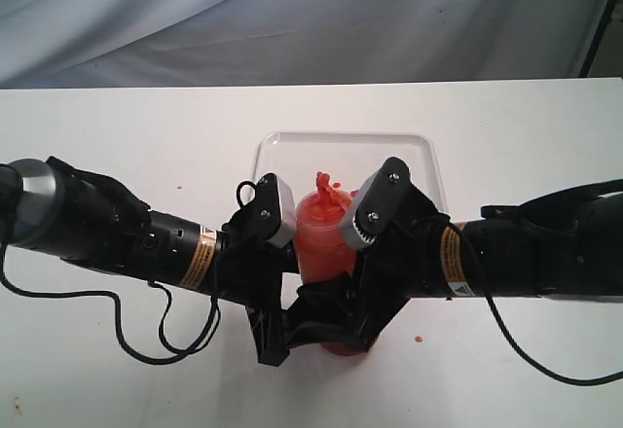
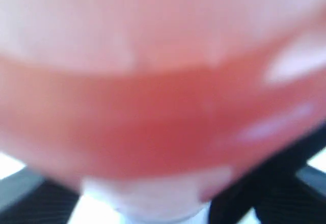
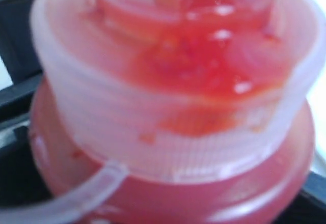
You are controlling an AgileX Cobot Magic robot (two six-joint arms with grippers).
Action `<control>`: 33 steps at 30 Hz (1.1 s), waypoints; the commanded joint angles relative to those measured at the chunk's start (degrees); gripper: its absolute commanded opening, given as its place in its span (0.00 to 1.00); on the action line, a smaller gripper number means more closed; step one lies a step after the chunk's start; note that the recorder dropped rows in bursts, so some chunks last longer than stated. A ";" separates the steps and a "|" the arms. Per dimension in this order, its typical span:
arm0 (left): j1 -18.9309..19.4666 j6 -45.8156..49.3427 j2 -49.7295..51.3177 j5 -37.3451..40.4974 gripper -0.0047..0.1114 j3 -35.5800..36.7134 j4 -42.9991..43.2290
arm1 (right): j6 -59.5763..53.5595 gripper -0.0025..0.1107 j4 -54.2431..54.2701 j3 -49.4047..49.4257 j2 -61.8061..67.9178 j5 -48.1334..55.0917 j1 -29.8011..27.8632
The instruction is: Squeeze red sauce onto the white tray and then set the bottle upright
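I see the left gripper [image 1: 290,323] and the right gripper [image 1: 366,317] both straddling the bottle [image 1: 321,238], jaws wide; whether they pinch it I cannot tell. It stands upright just beside the white tray [image 1: 409,144]. The arm labels [image 1: 202,258] are unreadable.

The bottle [image 1: 323,238] is showing translucent red-orange, its ribbed collar [image 3: 178,132] milky white. Sauce [image 3: 204,56] is glistening red. Tray [image 1: 341,136] and table [image 1: 117,136] are looking white, the arms [image 1: 107,229] black, their labels [image 1: 201,258] orange-yellow.

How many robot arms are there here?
2: the left arm enters from the left, the right arm from the right, both meeting at the bottle. No other shows.
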 commanded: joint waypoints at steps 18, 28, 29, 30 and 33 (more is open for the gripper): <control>11.55 -2.94 -3.75 -5.55 0.94 -0.62 17.53 | -1.03 0.02 -1.40 1.17 1.24 9.99 -0.51; 27.29 -7.31 -5.82 -15.49 0.94 -0.62 13.91 | 0.35 0.02 -1.17 1.17 1.24 6.91 -0.51; 28.41 -7.31 -5.82 -17.17 0.94 -0.62 13.20 | 0.50 0.02 -1.17 1.17 1.24 6.91 -0.51; 29.41 -7.31 -5.82 -18.65 0.94 -0.62 12.82 | 0.61 0.02 -1.17 1.17 1.24 6.91 -0.51; 31.26 -7.31 -5.82 -20.95 0.94 -0.62 12.57 | 1.54 0.02 -1.17 1.17 1.24 6.91 -0.51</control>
